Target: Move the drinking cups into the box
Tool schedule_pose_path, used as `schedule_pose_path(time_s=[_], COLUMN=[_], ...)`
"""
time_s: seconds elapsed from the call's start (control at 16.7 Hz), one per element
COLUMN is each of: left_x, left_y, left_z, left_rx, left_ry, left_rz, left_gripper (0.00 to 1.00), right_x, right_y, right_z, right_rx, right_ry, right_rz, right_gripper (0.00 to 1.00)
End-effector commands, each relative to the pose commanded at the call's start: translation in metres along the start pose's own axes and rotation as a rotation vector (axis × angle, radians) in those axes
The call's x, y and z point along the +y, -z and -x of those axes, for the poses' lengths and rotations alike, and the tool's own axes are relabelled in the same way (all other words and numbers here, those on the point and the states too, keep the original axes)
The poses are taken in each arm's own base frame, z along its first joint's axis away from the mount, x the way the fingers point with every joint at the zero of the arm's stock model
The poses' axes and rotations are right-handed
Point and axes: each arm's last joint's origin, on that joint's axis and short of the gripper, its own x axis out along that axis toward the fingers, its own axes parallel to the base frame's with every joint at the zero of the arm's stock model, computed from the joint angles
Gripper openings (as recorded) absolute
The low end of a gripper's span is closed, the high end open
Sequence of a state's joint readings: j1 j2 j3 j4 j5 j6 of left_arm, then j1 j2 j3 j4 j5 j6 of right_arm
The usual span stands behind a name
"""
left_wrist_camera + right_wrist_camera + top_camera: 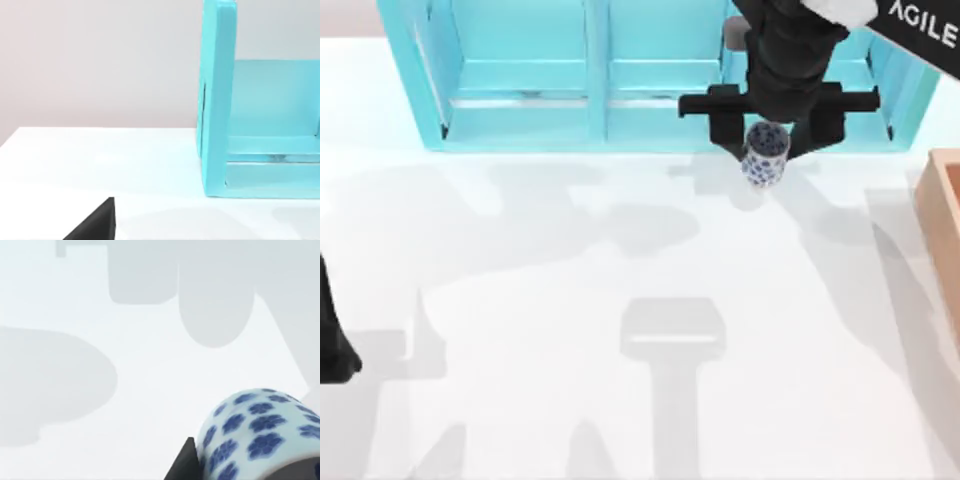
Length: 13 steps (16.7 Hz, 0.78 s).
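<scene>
Closest to the lens, in the right wrist view, sits a drinking cup (255,432) with blue flowers on white, and a dark fingertip (184,465) of our right gripper presses against its side. From above we see that right gripper (766,142) reaching in from the table's far right corner, its black arm pointing down, its two fingers set on either side of the cup (765,155) and closed on it; the cup stands upright with its dark mouth facing up, above the white table (570,330), just in front of the turquoise shelf cabinet (530,80) along the far edge. The cup is lifted clear of the surface. We count one cup, one cabinet and one box. At the table's right edge a tan box (942,220) shows a wall and a lighter rim, cut off by the frame, well apart from the cup. Our left arm (332,340) is parked at the left edge, only a dark sliver of it in view; a black corner (95,225) shows in its wrist view, and we cannot tell how its fingers stand. That view also takes in the cabinet's end wall (215,100).
</scene>
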<state>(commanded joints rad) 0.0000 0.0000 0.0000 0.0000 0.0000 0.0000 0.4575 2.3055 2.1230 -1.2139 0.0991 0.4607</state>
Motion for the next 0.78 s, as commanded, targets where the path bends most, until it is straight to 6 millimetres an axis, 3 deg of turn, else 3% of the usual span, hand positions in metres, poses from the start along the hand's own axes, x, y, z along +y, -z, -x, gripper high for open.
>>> schedule_pose_path(time_s=[0.18, 0.54, 0.66, 0.78], left_x=[0.0, 0.0, 0.0, 0.0], left_y=[0.0, 0.0, 0.0, 0.0], left_z=[0.0, 0.0, 0.0, 0.0], left_rx=[0.0, 0.0, 0.0, 0.0], left_ry=[0.0, 0.0, 0.0, 0.0], left_rz=[0.0, 0.0, 0.0, 0.0], left_gripper=[1.0, 1.0, 1.0, 1.0], right_x=[-0.024, -0.03, -0.054, -0.09], right_y=[-0.002, -0.002, -0.003, -0.002], right_z=[0.022, 0.025, 0.03, 0.037], right_rx=[0.0, -0.003, 0.002, 0.013], right_ry=[-0.005, -0.006, -0.004, -0.003], right_rz=[-0.009, -0.007, -0.005, -0.003], right_gripper=[0.0, 0.0, 0.0, 0.0])
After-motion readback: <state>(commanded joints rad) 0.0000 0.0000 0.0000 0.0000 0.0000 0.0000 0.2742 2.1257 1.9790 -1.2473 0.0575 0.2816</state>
